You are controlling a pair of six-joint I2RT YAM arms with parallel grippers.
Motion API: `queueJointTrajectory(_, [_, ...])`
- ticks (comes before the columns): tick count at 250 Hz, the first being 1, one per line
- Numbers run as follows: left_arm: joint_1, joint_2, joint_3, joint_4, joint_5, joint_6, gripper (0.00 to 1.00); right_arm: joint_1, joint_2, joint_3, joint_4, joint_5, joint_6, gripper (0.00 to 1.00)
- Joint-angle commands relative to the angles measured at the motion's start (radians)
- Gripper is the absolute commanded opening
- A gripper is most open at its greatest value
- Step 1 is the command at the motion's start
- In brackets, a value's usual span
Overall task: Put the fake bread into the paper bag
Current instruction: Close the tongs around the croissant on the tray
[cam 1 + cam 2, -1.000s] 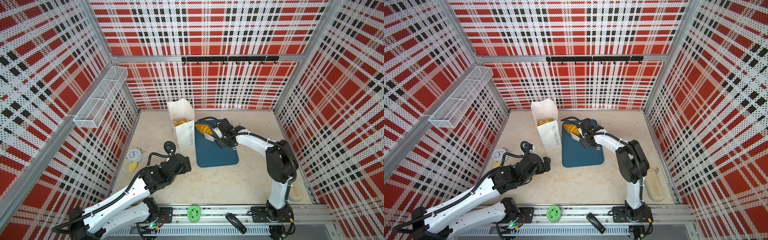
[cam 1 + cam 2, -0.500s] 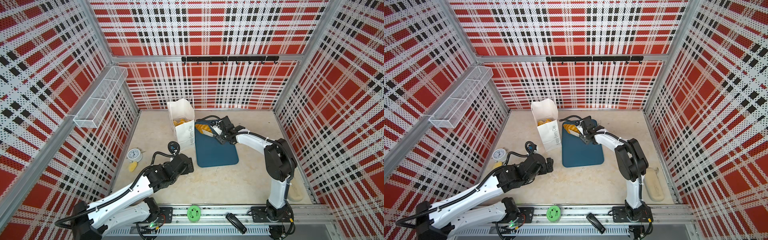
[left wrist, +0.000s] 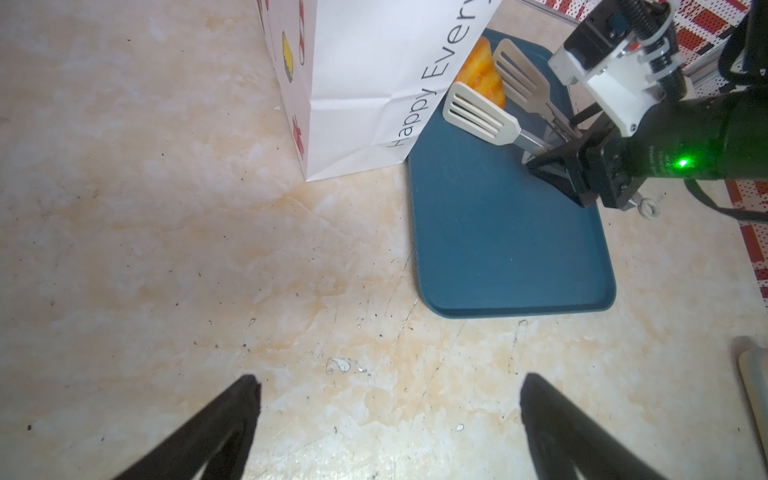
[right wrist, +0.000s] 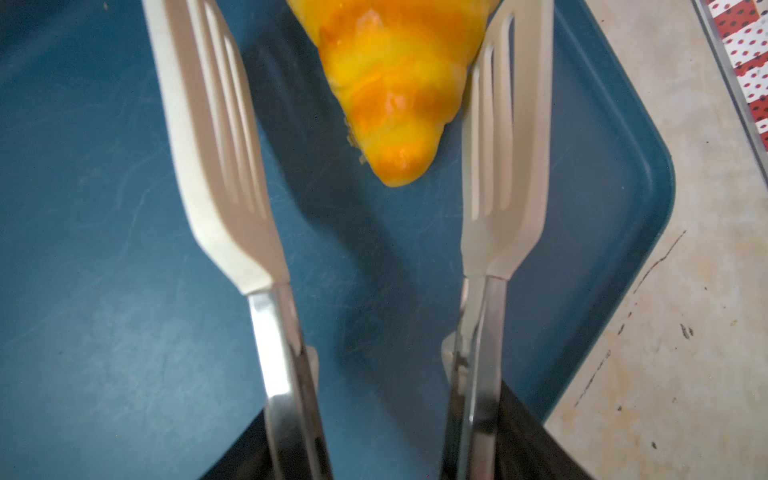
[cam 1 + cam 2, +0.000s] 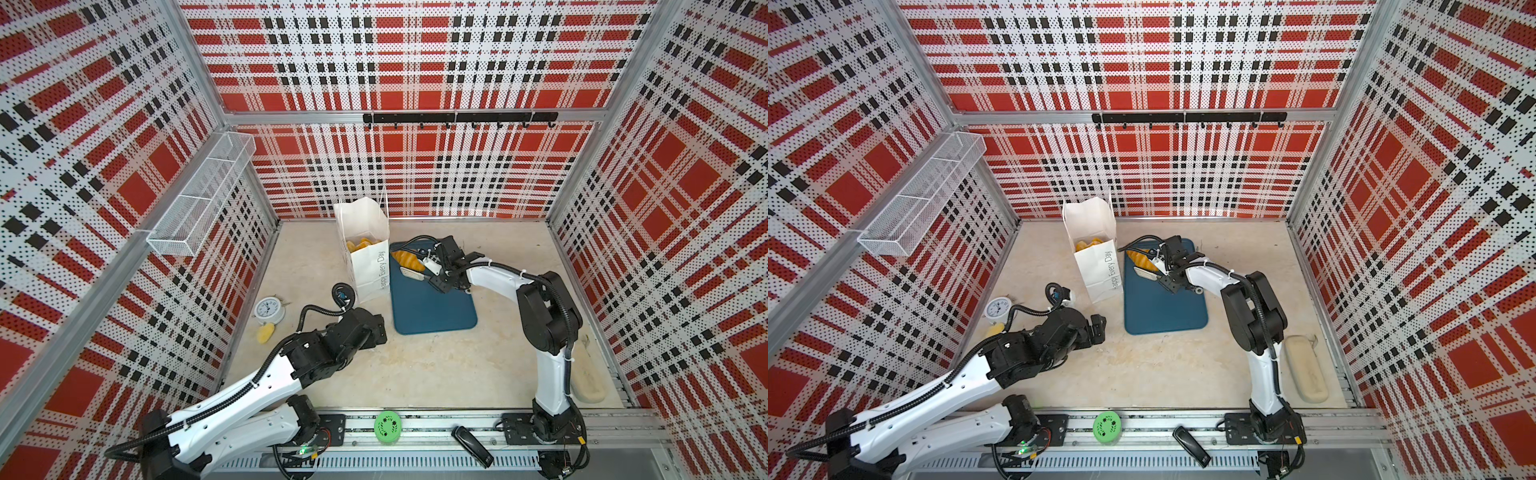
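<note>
One golden croissant of the fake bread (image 4: 395, 91) lies at the far end of the dark-teal tray (image 5: 432, 307), next to the paper bag (image 5: 368, 266). More fake bread (image 5: 1088, 244) shows inside the bag's open top. My right gripper (image 5: 436, 272) holds the handles of pale slotted tongs (image 3: 478, 114). The tongs' blades (image 4: 216, 137) stand apart, one on each side of the croissant's tip, and the far one looks close against it. My left gripper (image 3: 388, 399) is open over bare tabletop in front of the bag, holding nothing.
A small clock (image 5: 269, 309) and a yellow lump (image 5: 265, 332) sit by the left wall. A white wire basket (image 5: 199, 199) hangs on that wall. A beige case (image 5: 1306, 368) lies near the right arm's base. A green disc (image 5: 387, 426) and a black object (image 5: 471, 444) rest on the front rail.
The right gripper has lowered and turned the tongs, so that the blades now flank the croissant. The left arm has barely moved.
</note>
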Motion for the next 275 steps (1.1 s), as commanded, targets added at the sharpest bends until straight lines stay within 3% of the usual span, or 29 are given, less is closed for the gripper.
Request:
queueJointTrajectory(1, [-0.006, 0.009, 0.023, 0.013, 0.001, -0.007, 1.0, -0.003, 0.023, 0.057, 0.028, -0.017, -0.018, 0.65])
queueJointTrajectory(48, [-0.004, 0.011, 0.03, 0.013, -0.002, -0.002, 0.99, -0.003, 0.039, 0.077, 0.014, -0.027, -0.012, 0.64])
queueJointTrajectory(118, [-0.004, 0.022, 0.043, 0.013, -0.005, 0.006, 0.99, -0.003, 0.053, 0.11, -0.064, -0.003, -0.023, 0.53])
queueJointTrajectory(196, [-0.004, 0.036, 0.069, 0.015, -0.005, 0.03, 0.99, -0.005, -0.006, 0.059, -0.088, -0.021, 0.019, 0.42])
queueJointTrajectory(275, [-0.006, 0.033, 0.086, 0.016, -0.007, 0.058, 0.99, -0.01, -0.103, -0.039, -0.079, -0.041, 0.07, 0.37])
